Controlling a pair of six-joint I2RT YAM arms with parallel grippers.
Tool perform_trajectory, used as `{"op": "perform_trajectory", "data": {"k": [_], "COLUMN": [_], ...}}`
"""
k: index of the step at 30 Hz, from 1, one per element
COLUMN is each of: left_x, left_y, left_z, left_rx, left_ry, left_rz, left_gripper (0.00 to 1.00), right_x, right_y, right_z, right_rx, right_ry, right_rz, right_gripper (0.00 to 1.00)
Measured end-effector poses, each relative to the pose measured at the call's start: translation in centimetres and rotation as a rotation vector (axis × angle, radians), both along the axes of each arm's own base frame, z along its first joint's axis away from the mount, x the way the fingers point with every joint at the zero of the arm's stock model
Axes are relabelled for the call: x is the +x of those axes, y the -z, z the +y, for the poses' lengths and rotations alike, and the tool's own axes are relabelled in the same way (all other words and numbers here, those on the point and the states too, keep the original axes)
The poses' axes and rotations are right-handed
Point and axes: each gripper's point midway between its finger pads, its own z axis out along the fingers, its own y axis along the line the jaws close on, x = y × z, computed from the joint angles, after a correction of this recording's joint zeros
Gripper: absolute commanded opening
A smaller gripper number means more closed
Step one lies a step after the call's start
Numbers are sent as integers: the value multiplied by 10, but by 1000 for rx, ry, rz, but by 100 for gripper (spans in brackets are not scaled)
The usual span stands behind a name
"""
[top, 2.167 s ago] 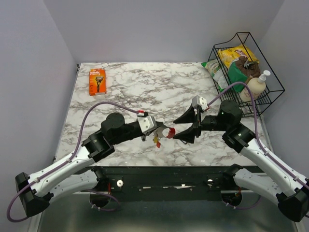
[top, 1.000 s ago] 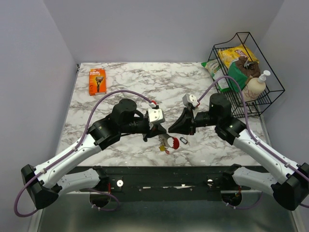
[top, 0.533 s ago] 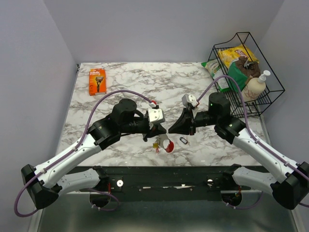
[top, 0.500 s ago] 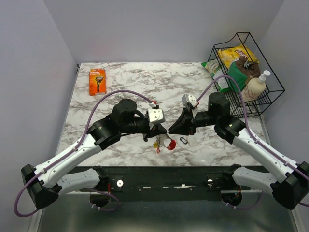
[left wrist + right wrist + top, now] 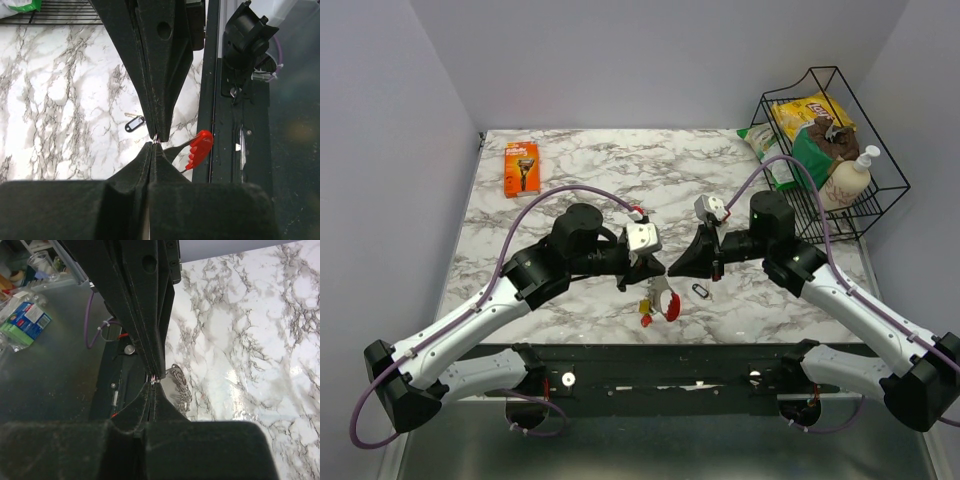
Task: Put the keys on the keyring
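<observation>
The left fingers (image 5: 165,75) pinch the bunch of silvery metal keys with a red curved tag (image 5: 661,301), close to the marble desk's (image 5: 620,190) near edge. The right fingers (image 5: 142,305), closed tight, meet them there. The thin black oblong keyring (image 5: 701,290) lies loose just right of the bunch. An orange razor pack (image 5: 521,167) sits at the far left corner, a black wire basket (image 5: 886,205) at the far right.
</observation>
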Motion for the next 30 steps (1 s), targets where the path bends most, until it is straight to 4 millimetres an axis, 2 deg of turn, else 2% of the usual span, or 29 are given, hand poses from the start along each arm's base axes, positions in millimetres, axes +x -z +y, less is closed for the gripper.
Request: {"op": "perform_trajectory", "data": {"k": [1,4,5,12,15,21,26,30], "left_x": [1,5,7,13,24,35,32,25], "left_y": [0,-7,-13,-55,-65,-56,-47,-49], "left_z": [0,0,1,23,32,36,29,30], "left_rx": [0,-25,-47,-236,-290,-343,-359,-384], "left_ry": [-6,-36,-49,-162,-207,-194,-127,-88], "left_rz": [2,-6,-24,-86,-80,19,89,90], "left_gripper": [51,72,74,75,73,65,65,67], "right_x": [0,3,4,6,5,3,-1,-10], "right_y": [0,0,0,-10,-15,-30,-52,-62], "right_z": [0,0,0,-1,-1,-3,-2,-2], "right_rx": [0,-3,-3,31,51,104,175,208], "right_ry": [2,20,27,54,60,75,61,12], "right_rz": [-1,-4,-5,-41,-50,-81,-108,-111], "right_gripper": [0,0,0,0,0,0,0,0]}}
